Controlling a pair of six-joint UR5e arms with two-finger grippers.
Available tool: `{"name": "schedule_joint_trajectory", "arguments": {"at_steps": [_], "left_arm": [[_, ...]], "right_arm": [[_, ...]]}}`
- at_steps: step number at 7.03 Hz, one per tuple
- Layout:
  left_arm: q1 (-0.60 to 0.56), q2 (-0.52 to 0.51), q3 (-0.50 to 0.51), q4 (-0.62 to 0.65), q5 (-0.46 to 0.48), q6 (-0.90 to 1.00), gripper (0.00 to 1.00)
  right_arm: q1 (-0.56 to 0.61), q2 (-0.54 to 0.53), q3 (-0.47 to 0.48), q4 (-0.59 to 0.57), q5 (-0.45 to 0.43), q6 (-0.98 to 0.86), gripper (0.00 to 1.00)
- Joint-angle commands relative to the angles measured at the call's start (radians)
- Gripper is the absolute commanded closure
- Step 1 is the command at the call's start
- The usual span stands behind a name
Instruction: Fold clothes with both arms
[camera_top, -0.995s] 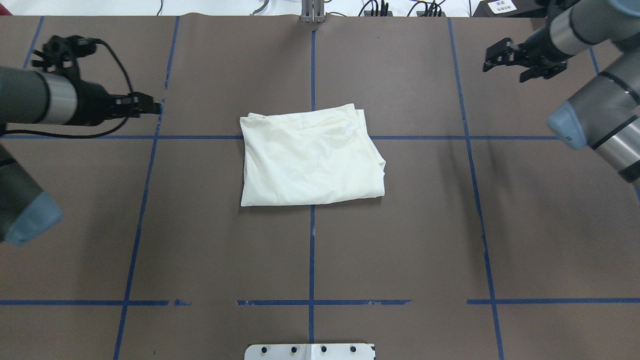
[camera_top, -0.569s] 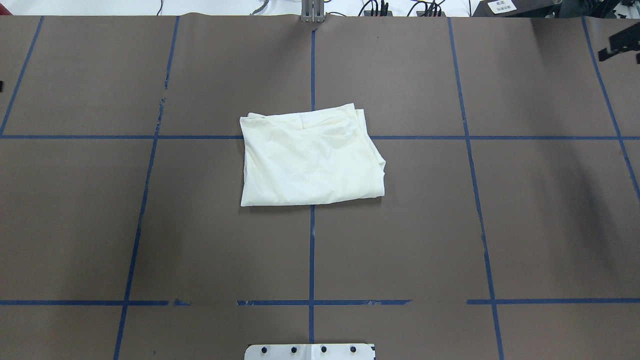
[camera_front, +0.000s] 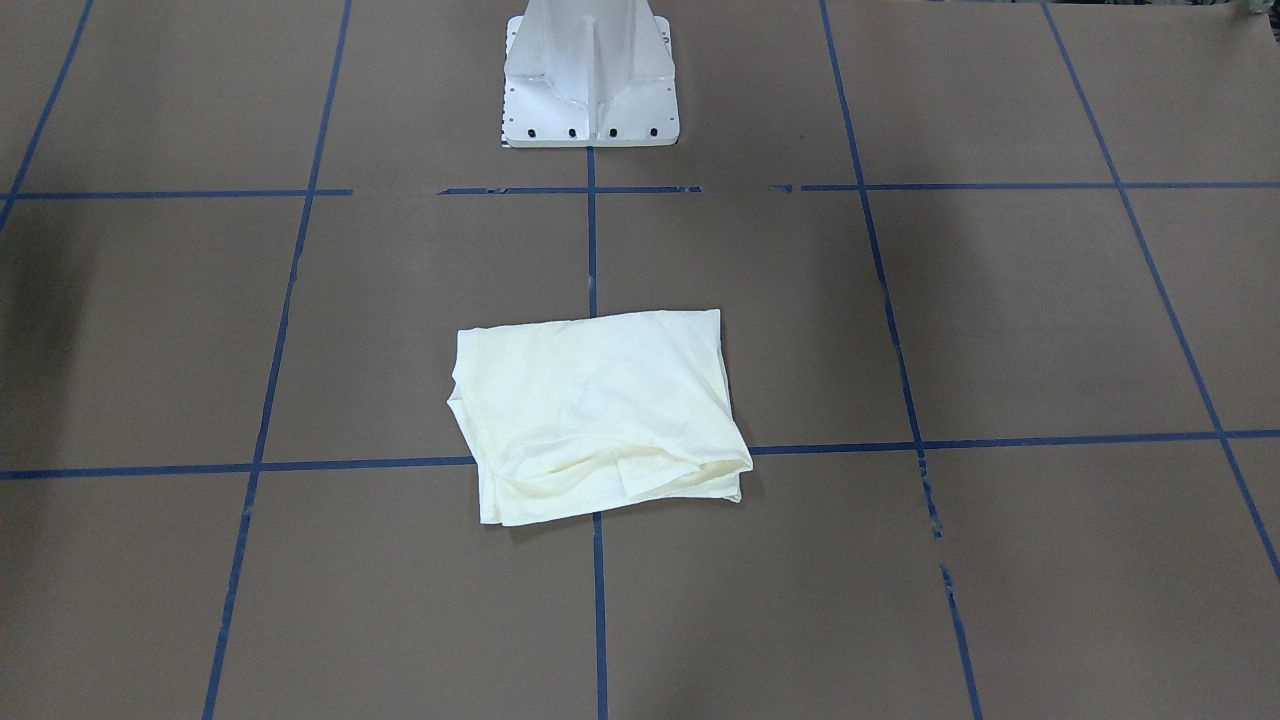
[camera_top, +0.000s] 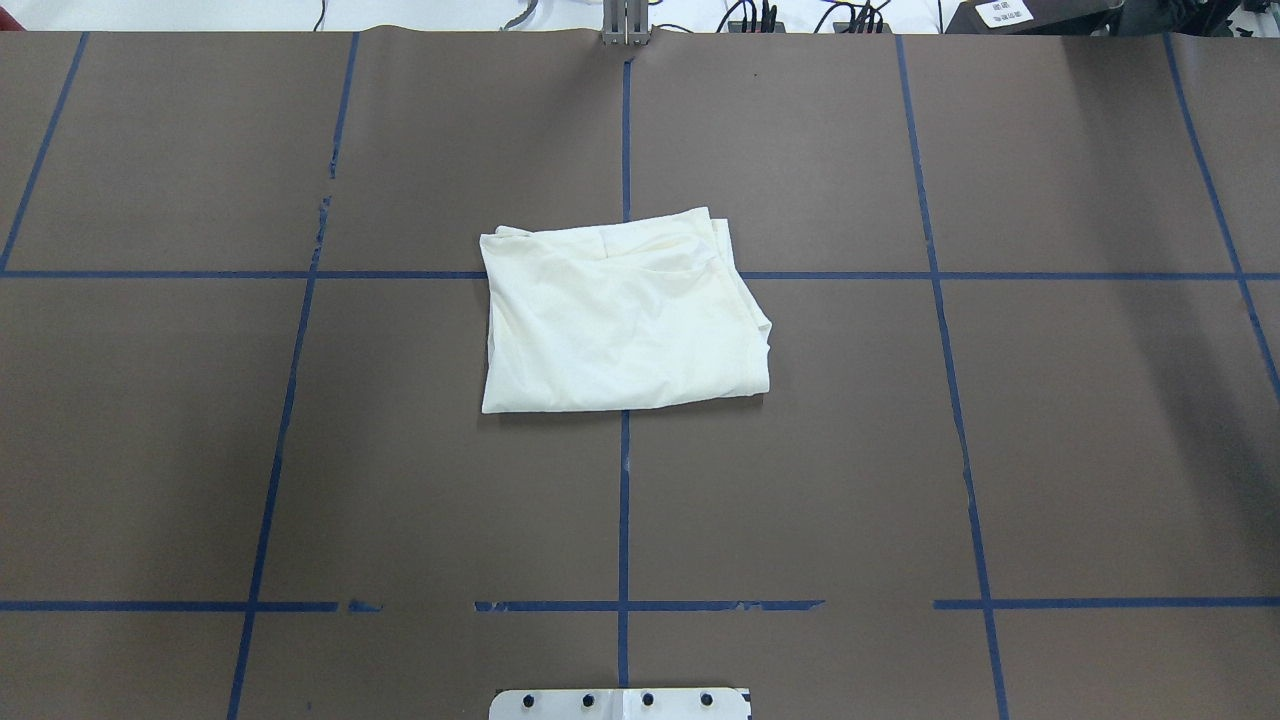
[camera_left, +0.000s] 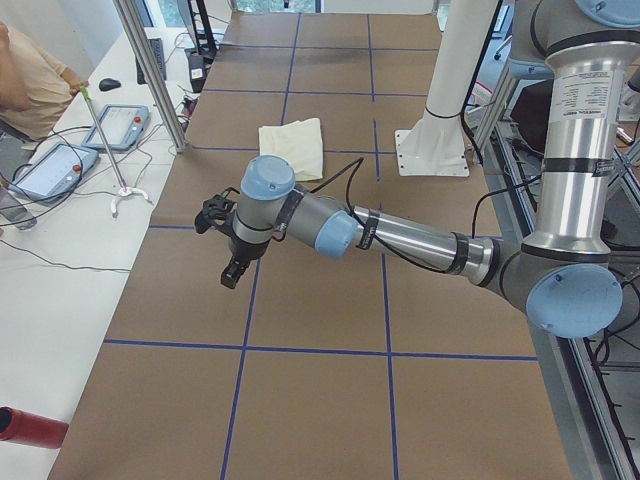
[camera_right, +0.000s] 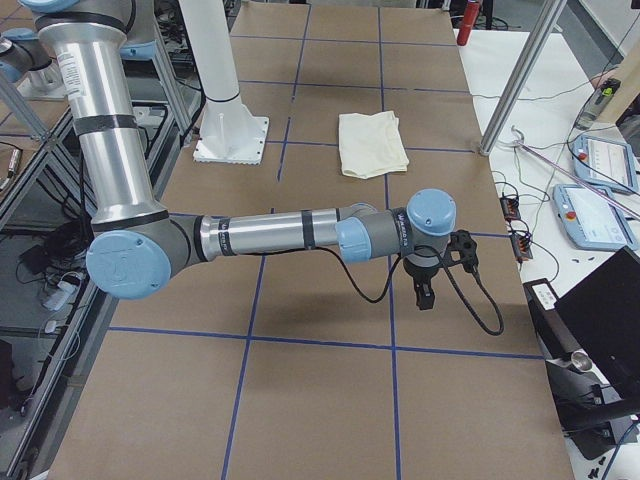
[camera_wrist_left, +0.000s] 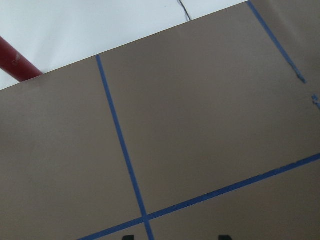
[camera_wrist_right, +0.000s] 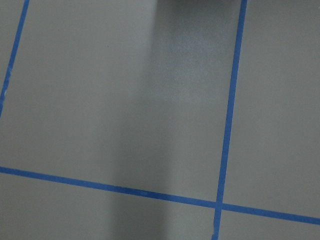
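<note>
A: The worktop (camera_top: 300, 450) carries one thing. The left arm (camera_left: 400, 235) and right arm (camera_right: 280, 232) hang over its opposite ends, well apart from the shirt (camera_top: 625, 315), which lies folded at the middle. What could spoil it?

B: The layers along its edges lie loose and staggered. A reach that catches only the top one would, I think, peel the fold open. The left pincer (camera_left: 231, 272) stands apart, holding nothing. Whether the right pincer (camera_right: 424, 295) is apart or together, I cannot tell.

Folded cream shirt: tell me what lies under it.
The folded cream fabric shirt lies on the brown table cover, over blue tape lines whose crossing it hides.
</note>
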Motion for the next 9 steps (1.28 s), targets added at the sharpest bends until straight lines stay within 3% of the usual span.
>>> {"name": "schedule_joint_trajectory", "arguments": {"at_steps": [1,5,6,8,9], "left_arm": [[-0.01,0.042,-0.05,0.056,-0.022,-0.005,0.0],[-0.001,0.179,-0.007,0.016,-0.023,-0.008,0.0],[-0.001,0.172,0.048,-0.023,-0.026,-0.014,0.0],[-0.003,0.171,0.045,-0.027,-0.064,-0.008,0.0],[-0.001,0.17,0.041,-0.022,-0.097,-0.01,0.0]], "right_arm": [[-0.007,-0.021,0.0,-0.015,0.006,-0.002,0.0],[-0.03,-0.052,0.002,-0.019,0.001,0.003,0.0],[-0.055,-0.052,0.034,-0.036,0.001,0.02,0.0],[-0.111,-0.064,0.122,-0.218,-0.035,0.046,0.0],[-0.112,-0.083,0.135,-0.219,-0.069,0.034,0.0]]}}
